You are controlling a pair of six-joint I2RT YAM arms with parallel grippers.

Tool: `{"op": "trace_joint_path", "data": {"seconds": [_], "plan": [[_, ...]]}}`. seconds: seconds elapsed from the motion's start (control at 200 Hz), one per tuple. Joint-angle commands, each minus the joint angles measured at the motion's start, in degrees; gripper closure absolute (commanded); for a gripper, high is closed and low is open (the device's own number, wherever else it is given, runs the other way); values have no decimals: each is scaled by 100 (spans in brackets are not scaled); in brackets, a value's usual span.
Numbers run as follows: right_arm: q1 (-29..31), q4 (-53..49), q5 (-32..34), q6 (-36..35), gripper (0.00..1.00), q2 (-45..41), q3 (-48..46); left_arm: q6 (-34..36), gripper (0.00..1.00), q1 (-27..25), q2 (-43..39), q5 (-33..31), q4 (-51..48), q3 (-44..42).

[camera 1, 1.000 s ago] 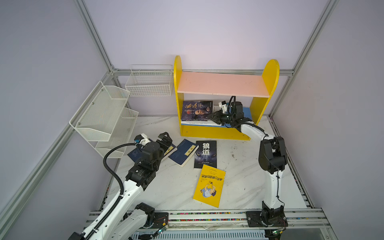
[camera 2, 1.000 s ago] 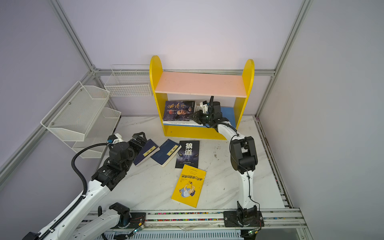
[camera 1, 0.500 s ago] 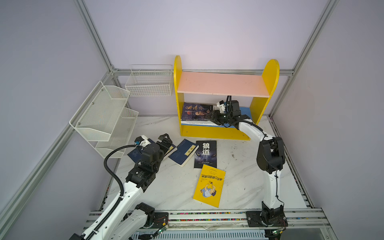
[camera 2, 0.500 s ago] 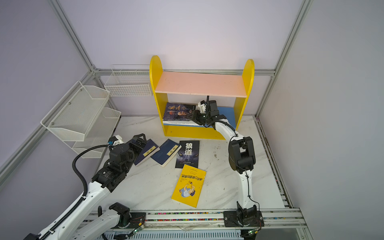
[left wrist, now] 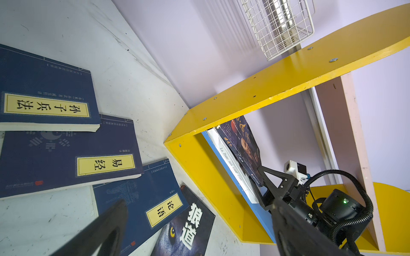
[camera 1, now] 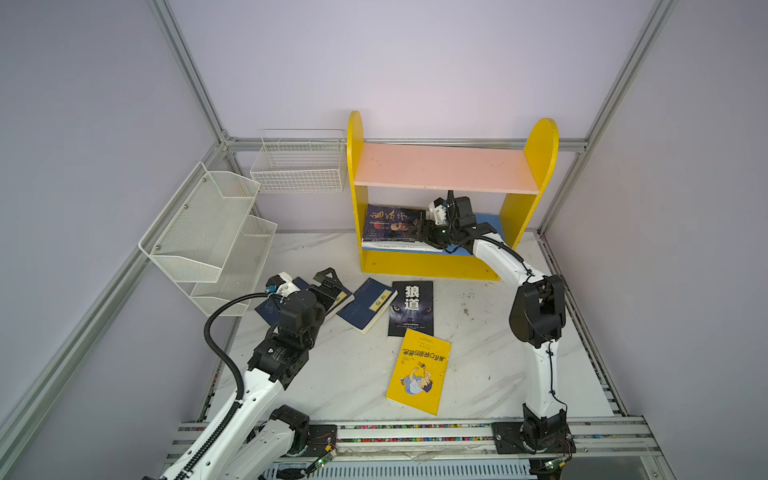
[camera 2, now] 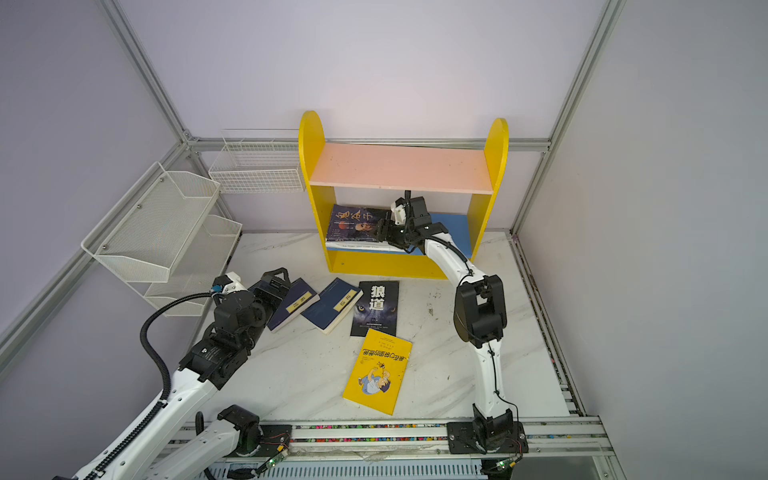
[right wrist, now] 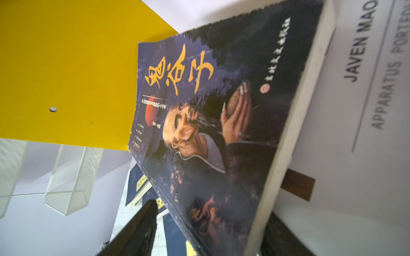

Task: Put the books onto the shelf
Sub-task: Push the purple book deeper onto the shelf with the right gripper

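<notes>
Right gripper [camera 1: 420, 232], jaws apart, straddled the portrait book [camera 1: 388, 222] on the blue lower board [camera 1: 494, 224]; closing on it seemed next. Left gripper [camera 1: 330, 286] gaped over navy books [camera 1: 368, 305].

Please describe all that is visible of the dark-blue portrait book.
The dark-blue paperback book with a portrait cover shows gold title characters, an old man's face and raised hand, a red disc, and pale page edges. It lies cover up on the larger white book, at the left end of the blue lower board of the yellow wooden bookcase. The open black right claw straddles its right edge.
</notes>
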Motion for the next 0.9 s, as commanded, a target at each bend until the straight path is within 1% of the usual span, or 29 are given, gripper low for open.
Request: {"op": "trace_joint_path", "data": {"seconds": [0.0, 0.13, 0.305, 0.465, 0.63, 0.725, 0.82, 0.895], "plan": [[80, -668, 857, -483, 28, 41, 319, -58, 1, 56, -96, 49, 132, -289], [93, -699, 1260, -501, 27, 5, 338, -83, 0, 53, -171, 27, 96, -339], [137, -769, 1355, -515, 27, 75, 474, -110, 0, 52, -202, 17, 104, -379], [236, -922, 1676, -670, 26, 27, 507, -93, 0, 53, -216, 5, 86, -379], [240, -755, 1589, -663, 26, -29, 410, -84, 0, 51, -200, 15, 101, -378], [238, -640, 1414, -703, 27, -67, 386, -56, 0, 53, -191, 58, 103, -370], [238, -394, 1132, -852, 26, -291, 247, 22, 0, 51, -200, 81, 17, -327], [238, -267, 1167, -917, 26, -600, 40, 254, 0, 51, -187, 217, 45, -276]]}}
